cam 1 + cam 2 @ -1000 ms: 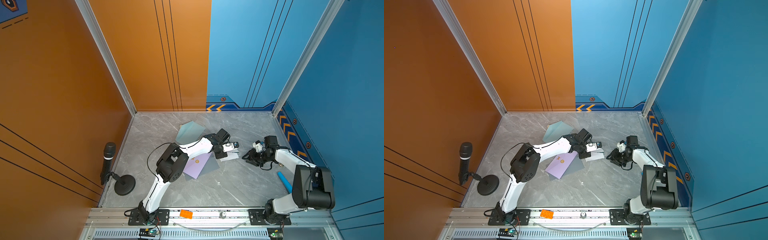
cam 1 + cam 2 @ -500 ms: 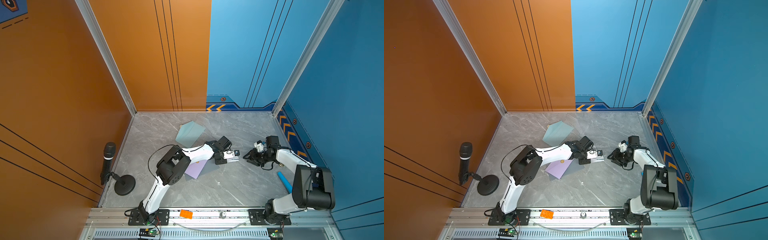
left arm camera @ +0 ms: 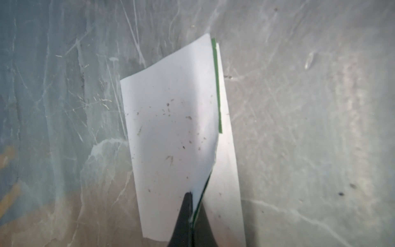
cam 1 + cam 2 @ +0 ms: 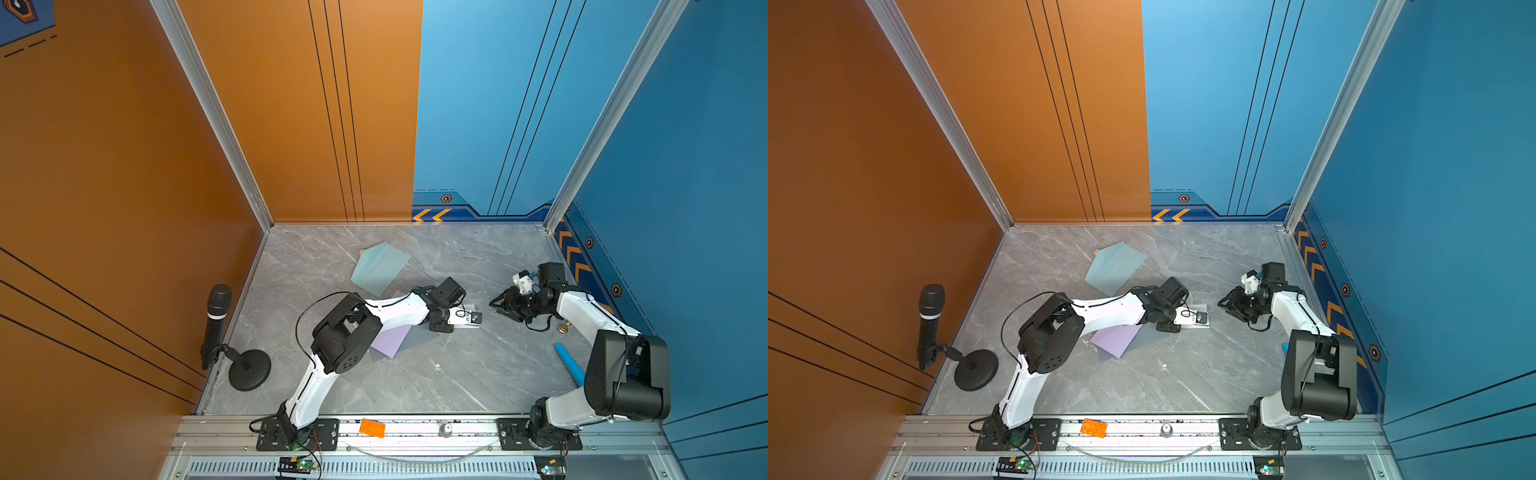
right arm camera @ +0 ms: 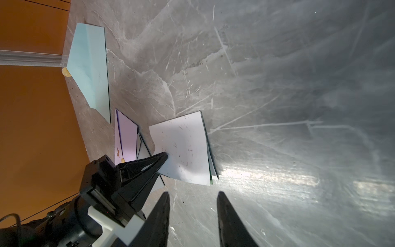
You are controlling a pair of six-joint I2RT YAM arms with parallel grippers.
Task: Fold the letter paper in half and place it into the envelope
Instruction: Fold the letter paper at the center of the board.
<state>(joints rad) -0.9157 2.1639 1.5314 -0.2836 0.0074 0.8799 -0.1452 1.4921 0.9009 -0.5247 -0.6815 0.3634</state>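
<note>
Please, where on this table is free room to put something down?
Free: the front of the table, between purple envelope, blue tube and front rail; also the far strip behind the light blue envelope. Crowded: the middle, where the shut left gripper pinches the white paper near the open right gripper.

A grey marble tabletop [image 4: 457, 374] is bearing a pale blue envelope [image 4: 380, 269] toward the back, a lilac envelope [image 4: 390, 343] lying near it, and a white folded paper [image 5: 183, 149] resting just beside that. A black microphone stand [image 4: 249, 370] is sitting at the left edge. A blue cylinder [image 4: 569, 363] and a small brass piece [image 4: 563, 329] are lying near the right edge.
</note>
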